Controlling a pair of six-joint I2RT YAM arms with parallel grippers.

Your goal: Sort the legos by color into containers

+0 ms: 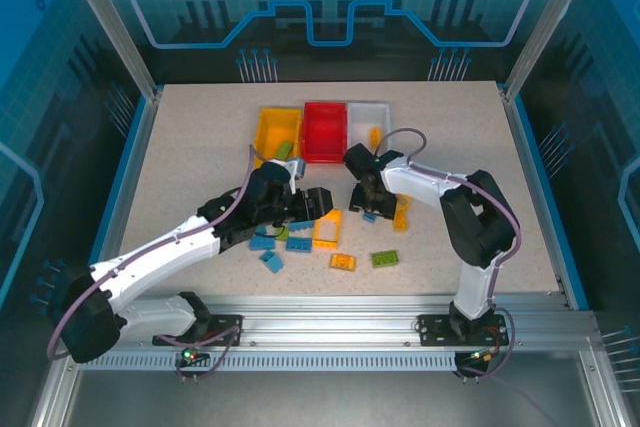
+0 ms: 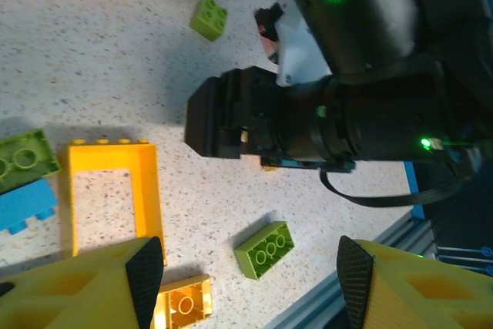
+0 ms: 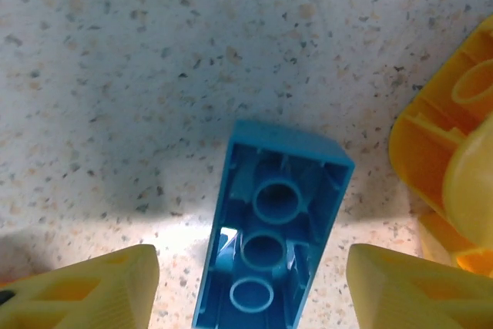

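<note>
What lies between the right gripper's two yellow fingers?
In the right wrist view, the right gripper straddles a blue plastic brick, hollow side up.

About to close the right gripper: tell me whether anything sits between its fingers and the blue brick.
Nothing visible. The blue brick lies hollow side up between the right gripper's open fingers; a yellow piece sits apart, to one side.

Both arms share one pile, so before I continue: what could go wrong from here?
1. The right gripper, open, flanks a blue plastic brick lying hollow side up and askew; closing may twist it out.
2. A yellow plastic brick sits close beside one finger and could get nudged.
3. The left gripper hangs near the right one; they might collide.
</note>
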